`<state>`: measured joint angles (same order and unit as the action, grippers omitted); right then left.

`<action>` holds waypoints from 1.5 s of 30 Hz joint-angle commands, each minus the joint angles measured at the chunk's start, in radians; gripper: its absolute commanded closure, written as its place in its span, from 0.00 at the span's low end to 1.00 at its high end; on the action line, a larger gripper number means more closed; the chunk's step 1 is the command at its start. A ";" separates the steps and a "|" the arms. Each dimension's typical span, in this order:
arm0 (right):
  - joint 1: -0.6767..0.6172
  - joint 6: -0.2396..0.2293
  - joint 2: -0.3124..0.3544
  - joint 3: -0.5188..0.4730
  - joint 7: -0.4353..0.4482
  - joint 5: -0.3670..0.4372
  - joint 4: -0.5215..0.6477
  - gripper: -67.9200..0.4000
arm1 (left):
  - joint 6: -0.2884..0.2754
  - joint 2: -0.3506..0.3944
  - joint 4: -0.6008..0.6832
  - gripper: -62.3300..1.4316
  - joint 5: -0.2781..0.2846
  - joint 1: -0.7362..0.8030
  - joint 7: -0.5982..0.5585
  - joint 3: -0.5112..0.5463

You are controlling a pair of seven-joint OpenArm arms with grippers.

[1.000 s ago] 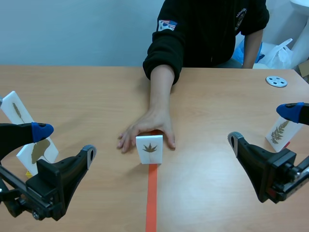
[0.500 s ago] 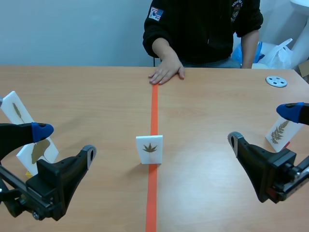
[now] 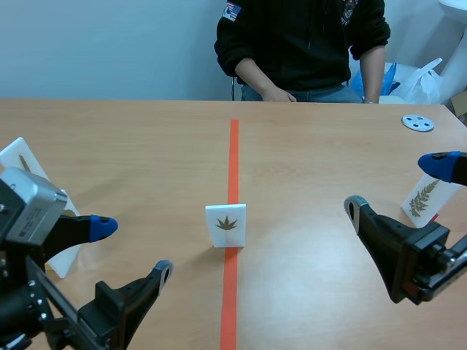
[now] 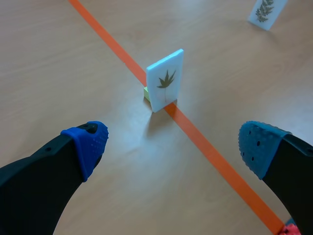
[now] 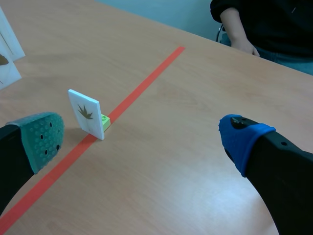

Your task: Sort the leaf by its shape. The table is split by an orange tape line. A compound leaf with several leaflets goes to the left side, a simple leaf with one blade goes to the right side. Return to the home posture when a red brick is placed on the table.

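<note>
2 left jaws nearer leaf card [image 3: 225, 225]

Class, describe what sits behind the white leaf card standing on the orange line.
A small green block peeks out behind the card at its base. The card covers the rest of it.

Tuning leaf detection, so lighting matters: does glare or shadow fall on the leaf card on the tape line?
Scene view: the leaf card is evenly lit, with no glare. Left wrist view: a soft shadow runs from the card's foot onto the table, with a pale sheen on the wood nearby; the card face is clean. Right wrist view: the card face is unshaded, with no glare.
</note>
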<state>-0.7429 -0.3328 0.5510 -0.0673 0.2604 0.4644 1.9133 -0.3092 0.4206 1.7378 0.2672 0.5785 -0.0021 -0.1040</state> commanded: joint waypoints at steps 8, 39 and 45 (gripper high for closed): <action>0.014 0.000 0.003 -0.006 0.015 0.013 0.003 0.00 | 0.001 -0.103 -0.206 0.09 -0.074 -0.168 -0.115 -0.071; 0.034 0.000 0.003 -0.006 0.015 0.014 0.003 0.00 | 0.106 -0.308 -0.880 0.09 -0.326 -0.634 -0.357 -0.283; 0.034 0.000 0.003 -0.006 0.015 0.014 0.003 0.00 | 0.126 -0.336 -0.891 0.09 -0.336 -0.652 -0.363 -0.309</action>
<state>-0.7177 -0.3332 0.5510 -0.0673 0.2604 0.4641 1.9133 -0.1875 0.0914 0.8249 -0.0715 -0.0616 -0.3492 -0.4179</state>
